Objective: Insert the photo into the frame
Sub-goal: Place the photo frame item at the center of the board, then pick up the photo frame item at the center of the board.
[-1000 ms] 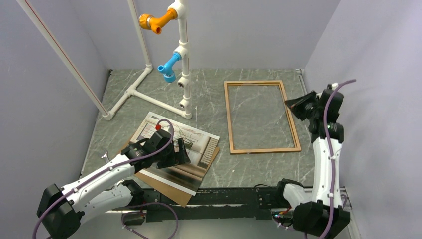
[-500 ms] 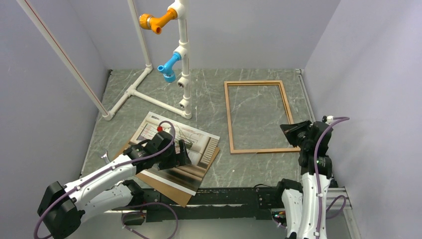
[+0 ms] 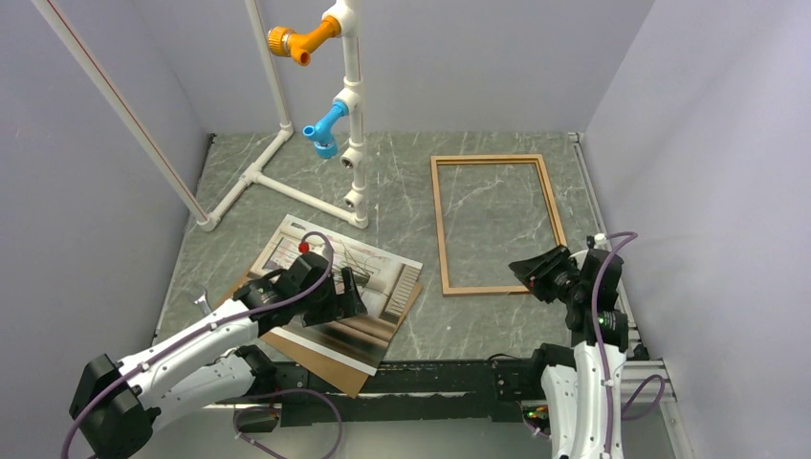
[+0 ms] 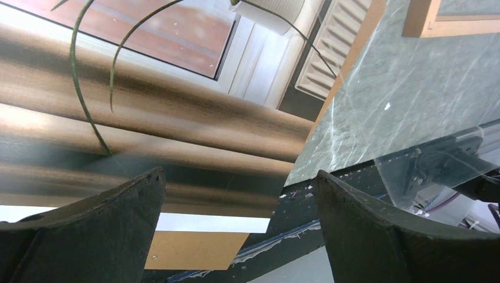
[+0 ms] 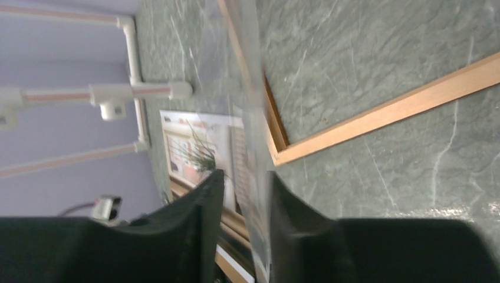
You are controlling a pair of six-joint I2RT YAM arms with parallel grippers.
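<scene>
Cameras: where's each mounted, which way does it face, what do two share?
Top external: high behind the robot, looking down on the table; left arm and right arm show.
Left wrist: on the left arm, looking down at the photo; open left tool flanks it.
Right wrist: on the right arm, looking leftward across the table past the frame corner; right tool is letting go of a clear sheet.
Shared: both wrists see photo and frame.

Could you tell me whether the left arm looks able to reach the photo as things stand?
Probably yes: the left end effector hovers open directly over the photo; nothing lies between.
</scene>
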